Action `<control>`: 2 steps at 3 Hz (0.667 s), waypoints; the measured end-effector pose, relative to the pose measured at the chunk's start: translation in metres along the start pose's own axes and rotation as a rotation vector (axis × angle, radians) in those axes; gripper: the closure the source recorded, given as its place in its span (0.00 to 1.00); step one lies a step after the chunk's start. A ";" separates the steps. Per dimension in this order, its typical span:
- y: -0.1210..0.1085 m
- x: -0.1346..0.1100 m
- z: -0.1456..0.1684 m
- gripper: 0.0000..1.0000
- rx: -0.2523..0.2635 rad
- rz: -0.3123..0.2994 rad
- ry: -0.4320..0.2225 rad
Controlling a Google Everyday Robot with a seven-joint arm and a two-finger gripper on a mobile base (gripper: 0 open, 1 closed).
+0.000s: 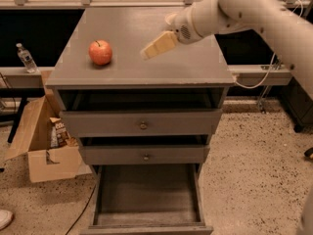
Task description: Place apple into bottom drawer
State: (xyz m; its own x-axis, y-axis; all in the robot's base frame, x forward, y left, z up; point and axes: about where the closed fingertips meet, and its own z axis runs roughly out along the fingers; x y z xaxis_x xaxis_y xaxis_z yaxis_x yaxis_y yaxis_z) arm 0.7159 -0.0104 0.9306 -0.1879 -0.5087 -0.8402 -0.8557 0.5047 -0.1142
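Apple (100, 52), round and glossy, sits near the matte grey counter's (132, 70) left edge. My cream hand (149, 51) hovers mid-counter, well apart from it; it is fully open.

I have one camera, set in front of the cabinet (107, 124) and above it, fairly near, tilted down onto its tabletop (127, 70) and pulled-out bottom drawer (146, 192); the pincer (148, 52) hangs over that tabletop's middle.

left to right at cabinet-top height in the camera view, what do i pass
small clear plastic water bottle → round red-orange apple on the grey wooden cabinet top → cream tool, hovering over that top to the right of the apple
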 end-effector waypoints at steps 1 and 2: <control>0.013 -0.018 0.040 0.00 -0.043 -0.027 -0.028; 0.026 -0.034 0.080 0.00 -0.063 -0.047 -0.041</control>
State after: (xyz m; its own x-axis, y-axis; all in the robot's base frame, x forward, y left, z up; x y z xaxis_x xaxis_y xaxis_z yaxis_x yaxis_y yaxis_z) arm 0.7387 0.0760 0.9132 -0.1278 -0.5015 -0.8557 -0.8922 0.4350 -0.1217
